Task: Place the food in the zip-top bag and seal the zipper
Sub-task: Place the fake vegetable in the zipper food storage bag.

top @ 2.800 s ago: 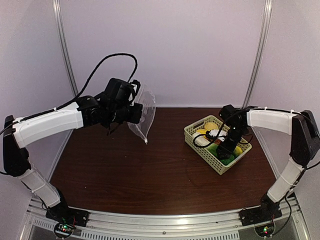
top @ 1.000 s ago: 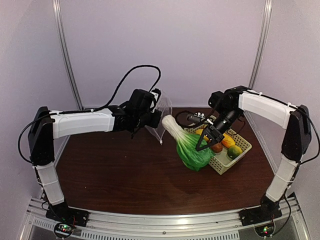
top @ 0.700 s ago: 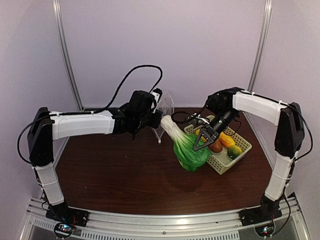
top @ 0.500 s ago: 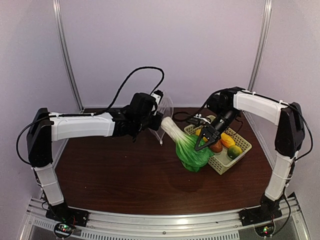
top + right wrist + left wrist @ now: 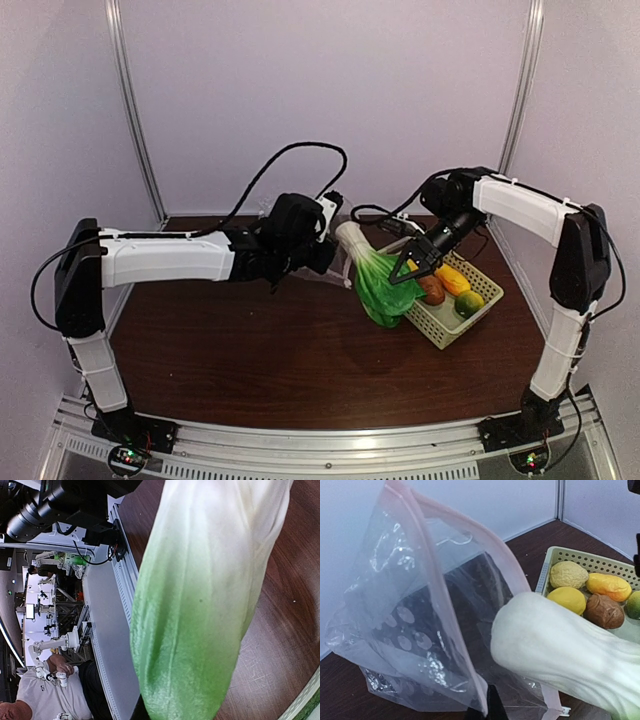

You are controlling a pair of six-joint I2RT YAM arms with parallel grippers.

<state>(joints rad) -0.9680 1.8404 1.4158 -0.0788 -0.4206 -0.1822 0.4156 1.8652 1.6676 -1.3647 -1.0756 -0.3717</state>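
The zip-top bag (image 5: pixel 415 605) hangs clear and crinkly with pale dots, its mouth gaping. My left gripper (image 5: pixel 490 711) is shut on the near rim of the pink zipper (image 5: pixel 442 600); the white slider tab (image 5: pixel 563 711) sits at the near corner. In the top view the left gripper (image 5: pixel 328 260) holds the bag (image 5: pixel 336 276) mid-table. My right gripper (image 5: pixel 405 270) is shut on the green leafy vegetable (image 5: pixel 382 288), and its white stalk (image 5: pixel 545 640) pokes into the bag's mouth between the two rims. The vegetable (image 5: pixel 200 605) fills the middle of the right wrist view; only a dark finger (image 5: pixel 141 711) of the gripper shows.
A pale green lattice basket (image 5: pixel 440 335) stands at the right, directly behind the vegetable. It holds a bumpy potato (image 5: pixel 568 574), a yellow lemon (image 5: pixel 568 599), a brown round piece (image 5: pixel 603 611) and an orange piece (image 5: pixel 608 584). Walls close the back and sides.
The left arm has carried the bag right and lower, towards the vegetable. The right gripper has swung the vegetable up and back, bringing the white stalk to the bag's mouth.
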